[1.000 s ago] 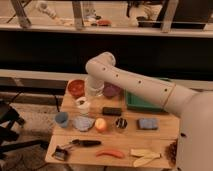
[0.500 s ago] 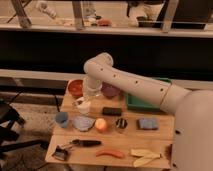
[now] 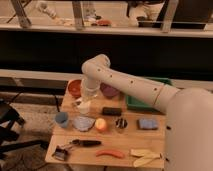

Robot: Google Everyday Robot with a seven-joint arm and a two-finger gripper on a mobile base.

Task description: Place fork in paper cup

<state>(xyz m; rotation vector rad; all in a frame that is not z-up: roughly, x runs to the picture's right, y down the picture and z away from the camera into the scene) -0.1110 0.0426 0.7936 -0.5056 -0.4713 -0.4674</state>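
Observation:
The white paper cup [image 3: 84, 107] stands on the wooden table [image 3: 107, 137] near its back left, in front of a red bowl [image 3: 74, 88]. My gripper [image 3: 86, 97] points down right over the cup and is still several cm above its rim, hiding the opening. A thin pale piece [image 3: 76, 103] sticks out left of the cup's rim; it may be the fork, but I cannot tell. The light-blue cup [image 3: 61, 119] stands apart, to the front left of the paper cup.
A purple bowl [image 3: 109, 91] and a green tray [image 3: 149, 98] are at the back. A black block [image 3: 112, 111], a grey cloth [image 3: 83, 123], an orange fruit [image 3: 101, 124], a dark can [image 3: 121, 123] and a blue sponge [image 3: 148, 123] fill the middle. A brush [image 3: 75, 145], a red pepper [image 3: 112, 153] and bananas [image 3: 145, 156] lie in front.
My arm has shifted slightly left and down over the paper cup. The other things have not moved.

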